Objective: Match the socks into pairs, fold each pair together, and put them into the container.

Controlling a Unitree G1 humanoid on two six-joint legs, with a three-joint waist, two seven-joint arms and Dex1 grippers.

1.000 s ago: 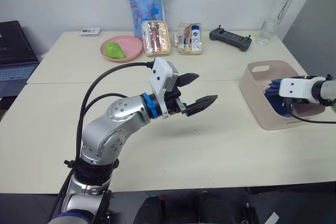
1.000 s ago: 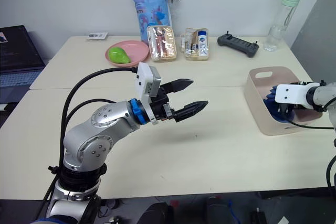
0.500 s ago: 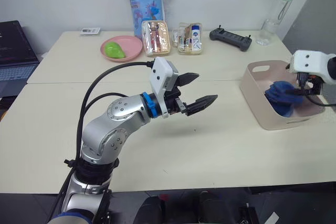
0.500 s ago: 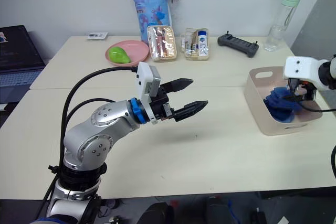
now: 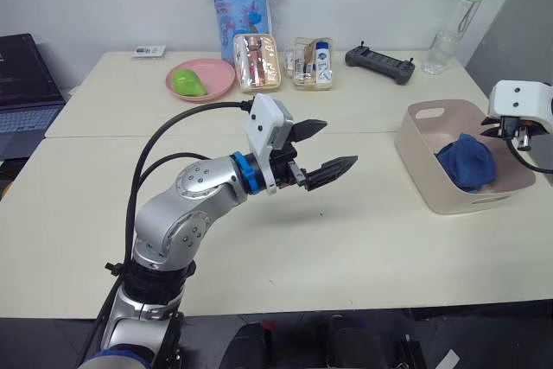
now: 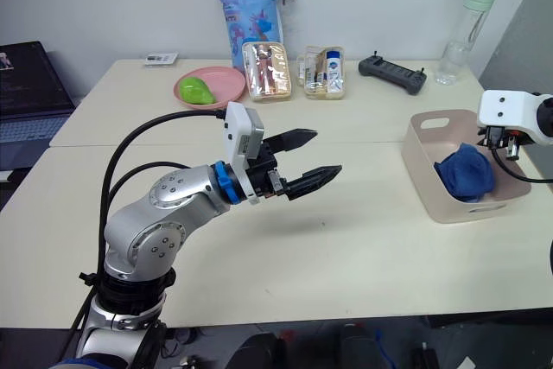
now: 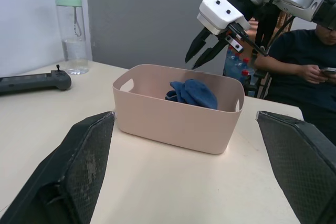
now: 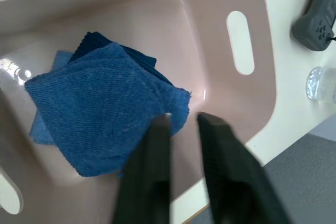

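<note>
Both grippers hold nothing: the right gripper [image 7: 208,50] hangs a little open over the socks [image 8: 105,103] in the container [image 5: 432,181], the left gripper [image 5: 324,151] wide open.

Readable text: none in any view.
Blue patterned bag [image 5: 241,4]: printed figures, no legible words.
Small clear boxes [image 5: 312,62]: packets inside carry labels, possibly lettered, too small to read.
White card [image 5: 149,51] at the table's far edge: markings illegible.
</note>
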